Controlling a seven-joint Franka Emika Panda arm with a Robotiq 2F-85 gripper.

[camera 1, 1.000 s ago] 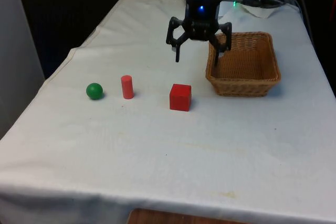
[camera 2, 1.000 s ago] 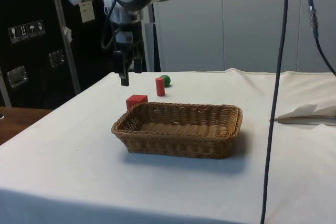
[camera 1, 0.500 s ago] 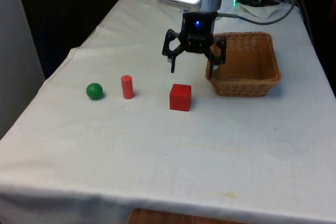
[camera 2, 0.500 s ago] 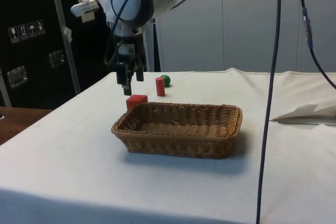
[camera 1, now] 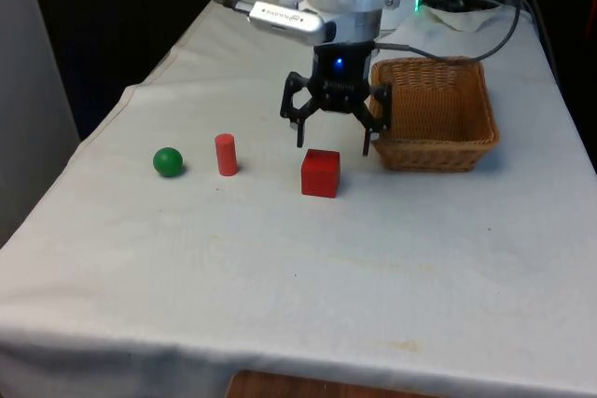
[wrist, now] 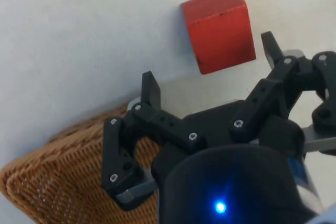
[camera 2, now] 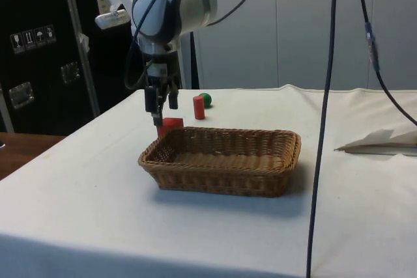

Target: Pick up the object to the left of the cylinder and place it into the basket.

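Pincer (camera 1: 333,140) spread, I see it above the red cube (camera 1: 320,172), beside the wicker basket's (camera 1: 435,153) rim

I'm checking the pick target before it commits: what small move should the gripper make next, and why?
Probably lower and ease forward in the front view, to the red cube. The open gripper hangs just behind the red cube, near the basket. The cube is what lies left of the cylinder in the side view, so closing on it would likely take the right object.
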